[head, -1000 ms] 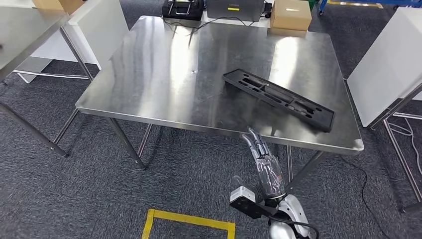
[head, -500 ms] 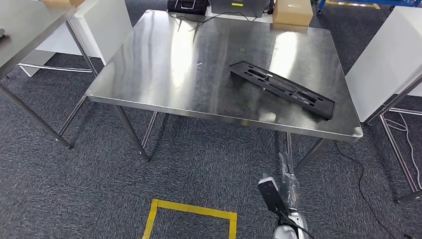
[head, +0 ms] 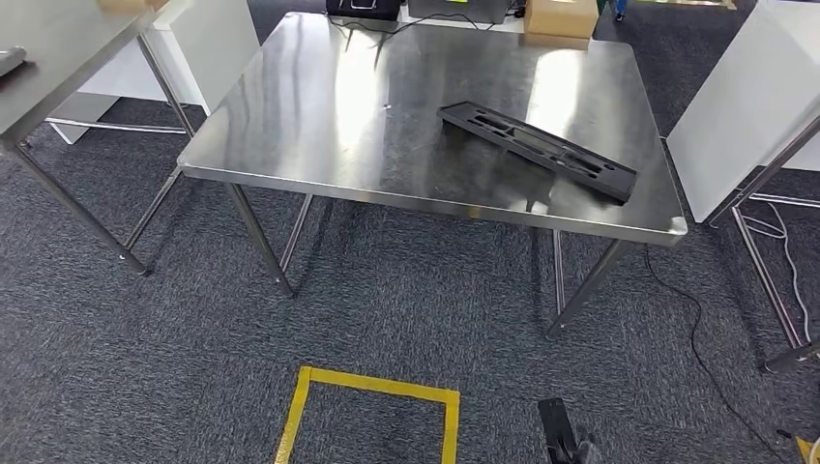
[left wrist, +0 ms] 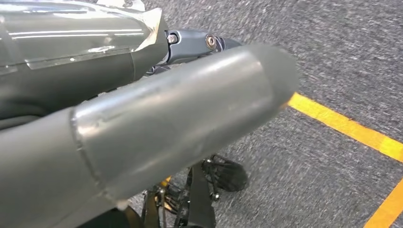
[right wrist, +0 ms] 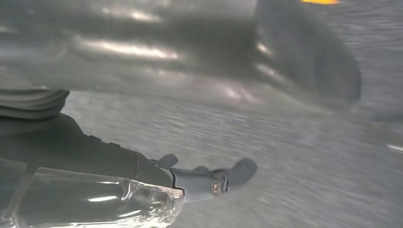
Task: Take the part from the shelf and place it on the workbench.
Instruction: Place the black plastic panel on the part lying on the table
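1. The right hand (right wrist: pixel 157 123) hangs over blurred carpet; I see nothing in it, though I cannot tell whether its fingers are spread or curled.
2. The left hand (left wrist: pixel 142 95) likewise holds nothing visible, and its finger state is unclear.
3. The part (head: pixel 538 151) lies flat on the workbench (head: pixel 290 145), near its right front corner; it rests steadily, wholly on the table.

One black part (head: pixel 538 151), two steel workbenches (head: pixel 319 145), two cardboard boxes (head: pixel 561 17).
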Controlling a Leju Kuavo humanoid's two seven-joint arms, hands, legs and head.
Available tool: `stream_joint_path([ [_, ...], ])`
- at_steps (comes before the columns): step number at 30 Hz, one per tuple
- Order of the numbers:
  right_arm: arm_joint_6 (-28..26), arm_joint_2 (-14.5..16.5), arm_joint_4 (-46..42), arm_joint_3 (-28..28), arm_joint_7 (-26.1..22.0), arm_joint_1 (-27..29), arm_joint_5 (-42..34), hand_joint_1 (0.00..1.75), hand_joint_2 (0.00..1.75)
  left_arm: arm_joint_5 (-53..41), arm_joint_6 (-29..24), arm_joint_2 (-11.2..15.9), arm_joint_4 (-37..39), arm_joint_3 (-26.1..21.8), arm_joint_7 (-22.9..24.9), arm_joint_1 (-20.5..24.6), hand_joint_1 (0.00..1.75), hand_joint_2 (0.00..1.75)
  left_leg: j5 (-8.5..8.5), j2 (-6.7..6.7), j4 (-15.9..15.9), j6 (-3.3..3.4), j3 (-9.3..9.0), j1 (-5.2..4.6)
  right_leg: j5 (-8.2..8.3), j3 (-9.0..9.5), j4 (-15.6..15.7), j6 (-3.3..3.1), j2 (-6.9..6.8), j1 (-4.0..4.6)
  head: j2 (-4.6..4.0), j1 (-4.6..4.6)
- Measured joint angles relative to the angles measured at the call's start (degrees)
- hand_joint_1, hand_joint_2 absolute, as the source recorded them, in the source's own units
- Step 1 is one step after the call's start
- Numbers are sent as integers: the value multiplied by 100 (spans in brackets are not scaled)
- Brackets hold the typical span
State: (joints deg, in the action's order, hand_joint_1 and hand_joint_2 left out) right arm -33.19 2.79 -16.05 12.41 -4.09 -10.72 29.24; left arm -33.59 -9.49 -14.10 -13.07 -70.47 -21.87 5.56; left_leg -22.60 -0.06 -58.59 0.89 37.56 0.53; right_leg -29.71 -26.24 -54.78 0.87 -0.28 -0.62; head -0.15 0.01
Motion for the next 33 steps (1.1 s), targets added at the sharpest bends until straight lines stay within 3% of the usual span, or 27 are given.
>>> stream_joint_path([
  [1,132,10,64,-28,131,28,-31,0,0,-12,-14,5,6,0,21,-10,0,0,-234,-8,-190,-32,59,10,59,-45,9,-62,-10,-22,0,-12],
  [3,528,30,191,-102,494,103,-113,0,0,-60,-21,11,18,1,72,-23,0,0,-825,-11,-862,-88,211,24,162,-161,-1,-122,-21,-16,0,-35],
  [4,766,38,258,-134,730,167,-119,0,0,-90,-10,15,27,3,111,-26,0,0,-1005,-11,-1206,-108,264,25,207,-211,-12,-118,-31,-11,0,-39],
  [5,1009,46,324,-155,1008,247,-76,0,0,-116,16,24,39,6,174,-28,0,0,-1053,-10,-1432,-122,259,27,248,-267,-31,-104,-45,-8,0,-39],
  [6,1214,55,380,-151,1278,335,9,0,0,-136,54,39,52,9,258,-32,0,0,-975,-9,-1465,-127,164,32,283,-327,-61,-88,-59,-10,0,-41],
  [8,1459,92,455,-112,1643,479,183,0,0,-154,138,85,72,13,431,-36,0,0,-720,-12,-901,-118,-317,50,332,-460,-153,-57,-68,-16,0,-43],
  [10,1540,135,499,-82,1777,541,263,0,0,-164,184,125,86,18,525,-16,0,0,-688,-34,-183,-83,-793,45,373,-579,-245,-3,-58,-2,0,-42],
  [11,1561,148,514,-74,1805,548,280,0,0,-167,192,140,91,21,546,-4,0,0,-730,-43,6,-59,-894,30,398,-615,-270,34,-54,6,0,-42],
  [13,1590,158,543,-51,1836,554,296,0,0,-169,196,163,102,25,568,7,0,0,-710,-43,73,26,-869,-6,466,-667,-272,128,-49,20,0,-36],
  [15,1611,159,571,-29,1860,564,300,0,0,-171,195,178,113,25,577,14,0,0,-605,-14,114,161,-767,-13,367,-773,-392,163,-31,10,0,-29],
  [17,1624,163,594,-11,1875,572,301,0,0,-171,195,187,120,25,579,22,0,0,-475,13,139,264,-615,-7,-58,-973,-880,114,-9,-7,0,-13],
  [19,1630,170,609,4,1880,577,303,0,0,-171,195,195,121,25,580,22,0,0,-352,30,134,285,-451,-13,-487,-1162,-1584,100,0,-10,0,-1],
  [20,1632,172,617,8,1880,578,303,0,0,-171,195,195,122,25,580,22,0,0,-290,40,130,281,-378,-16,-563,-1175,-1825,132,1,-12,0,0],
  [21,1633,173,623,9,1880,579,303,0,0,-171,195,196,124,24,580,21,0,0,-228,48,127,272,-308,-17,-525,-1094,-1888,184,2,-11,0,3],
  [22,1636,173,628,9,1883,579,304,0,0,-171,195,197,127,24,580,21,0,0,-167,55,124,259,-242,-18,-405,-907,-1737,240,2,-11,0,4],
  [24,1676,172,632,11,1901,571,311,0,0,-171,197,197,138,24,584,22,0,0,-51,58,117,218,-137,-23,-188,-298,-932,276,2,-6,0,5],
  [25,1734,172,633,13,1925,565,305,0,0,-171,204,196,144,25,596,23,0,0,3,60,114,189,-101,-29,-171,-1,-473,246,3,11,0,5],
  [26,1808,176,633,14,1951,559,294,0,0,-172,211,195,148,25,613,24,0,0,56,66,118,154,-82,-31,-195,185,-141,199,6,29,0,1],
  [27,1874,184,633,15,1974,557,280,0,0,-174,216,193,150,26,638,25,0,0,108,72,128,113,-72,-26,-230,270,46,148,8,53,0,0],
  [29,1944,207,637,14,1995,565,258,0,0,-178,208,190,153,26,696,21,0,0,179,74,148,26,-50,-4,-172,218,104,48,7,47,0,-1],
  [30,1949,216,640,14,1994,568,254,0,0,-180,193,190,154,26,725,18,0,0,97,64,101,-12,-20,10,-116,180,107,-11,1,29,0,-3],
  [31,1965,224,643,14,1991,570,249,0,0,-178,178,190,156,26,752,14,0,0,-98,53,-42,-46,32,18,-51,132,117,-72,-8,5,0,-16],
  [33,2050,234,646,14,1983,568,235,0,0,-173,161,190,161,26,796,13,0,0,-712,26,-678,-105,200,33,72,2,114,-143,-25,-7,0,-40],
])
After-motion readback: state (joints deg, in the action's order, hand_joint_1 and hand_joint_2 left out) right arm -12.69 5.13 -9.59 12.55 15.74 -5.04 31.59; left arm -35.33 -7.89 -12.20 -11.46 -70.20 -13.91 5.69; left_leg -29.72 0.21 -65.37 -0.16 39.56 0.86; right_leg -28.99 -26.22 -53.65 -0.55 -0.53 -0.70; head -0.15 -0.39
